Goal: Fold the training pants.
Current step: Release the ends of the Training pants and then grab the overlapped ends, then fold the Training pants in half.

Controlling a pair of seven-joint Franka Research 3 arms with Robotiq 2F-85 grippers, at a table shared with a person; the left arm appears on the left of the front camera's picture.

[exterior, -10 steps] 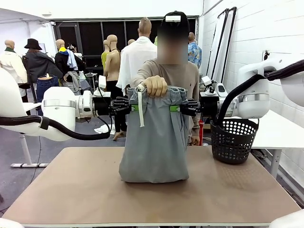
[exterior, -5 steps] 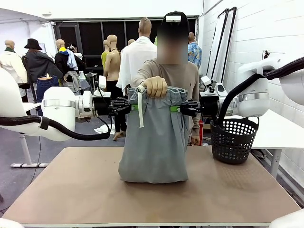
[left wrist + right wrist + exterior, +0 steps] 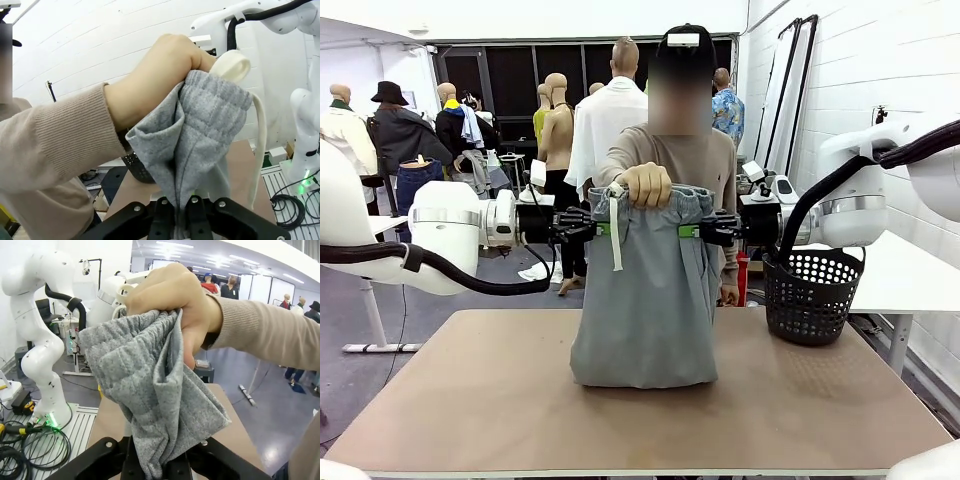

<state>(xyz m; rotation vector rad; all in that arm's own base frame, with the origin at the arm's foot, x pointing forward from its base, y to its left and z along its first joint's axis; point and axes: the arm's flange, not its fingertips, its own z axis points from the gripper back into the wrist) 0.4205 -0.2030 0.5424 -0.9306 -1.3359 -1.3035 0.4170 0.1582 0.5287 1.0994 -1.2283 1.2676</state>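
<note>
i've got the training pants [image 3: 645, 300] hanging upright over the table [image 3: 470, 400], their bottom edge smooth and straight, waistband up top. the person's hand [image 3: 646, 183] is fisted around the gathered waistband in the middle, and the white drawstring [image 3: 616, 235] dangles down the front just left of that fist.

my left gripper [image 3: 601, 227] is pinched tight on the waistband edge on the left side of the pants, green pads against the fabric. in the left wrist view the grey cloth runs straight down between the fingers [image 3: 192, 220], so it's clamped on fabric. my right gripper [image 3: 688, 229] is the same on the right side of the pants; in the right wrist view the cloth [image 3: 150, 390] disappears into the closed jaws at the bottom.

handling-wise i'd judge these as soft, floppy and light. thick knit, lots of drape, no stiffness at all, so they sag wherever they aren't held. not fragile and not slippery; the fleece should bite well in the pads. the elastic waistband is the best spot to grab since it's the thickest bit, at the two outer corners like now. the drawstring could snag or swing into a fold. the black basket [image 3: 810, 295] sits to the right of the pants, well apart.
</note>
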